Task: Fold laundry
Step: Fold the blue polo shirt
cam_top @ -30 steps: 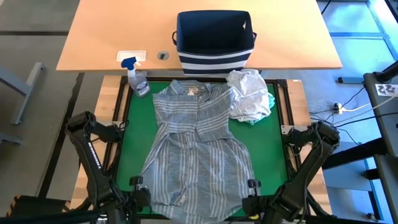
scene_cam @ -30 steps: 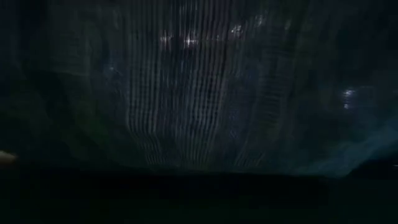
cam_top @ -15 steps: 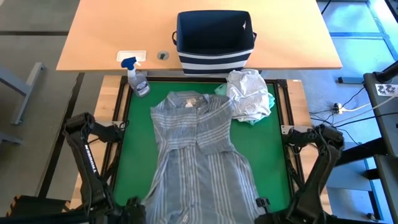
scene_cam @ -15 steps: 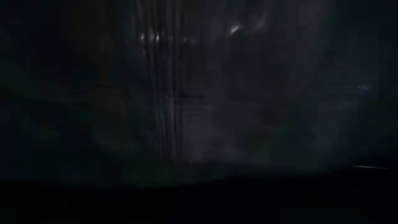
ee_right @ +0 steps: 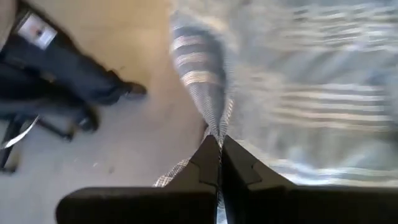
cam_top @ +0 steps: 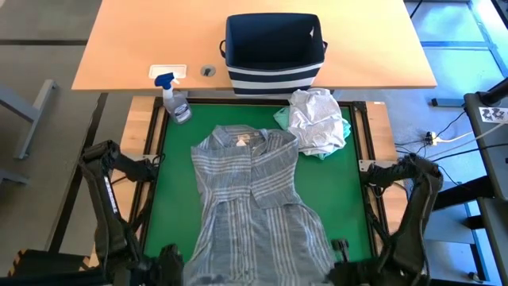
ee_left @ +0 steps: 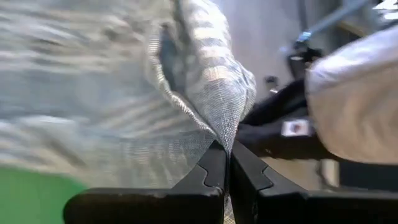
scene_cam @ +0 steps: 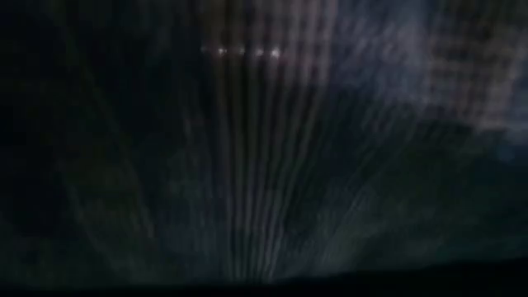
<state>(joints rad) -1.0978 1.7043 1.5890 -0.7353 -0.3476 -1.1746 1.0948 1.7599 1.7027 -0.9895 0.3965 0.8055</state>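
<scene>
Left gripper and right gripper each pinch the striped button-up shirt at its near hem, seemingly the corners; the collar lies far.

Striped basket on desk; spray bottle beside mat.

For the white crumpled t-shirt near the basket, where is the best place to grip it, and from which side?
Probably from above, at a raised fold on top of the white crumpled t-shirt. It lies bunched in a heap with no flat edge showing, partly over a mint-teal garment, so a high pinch should lift it alone.
</scene>
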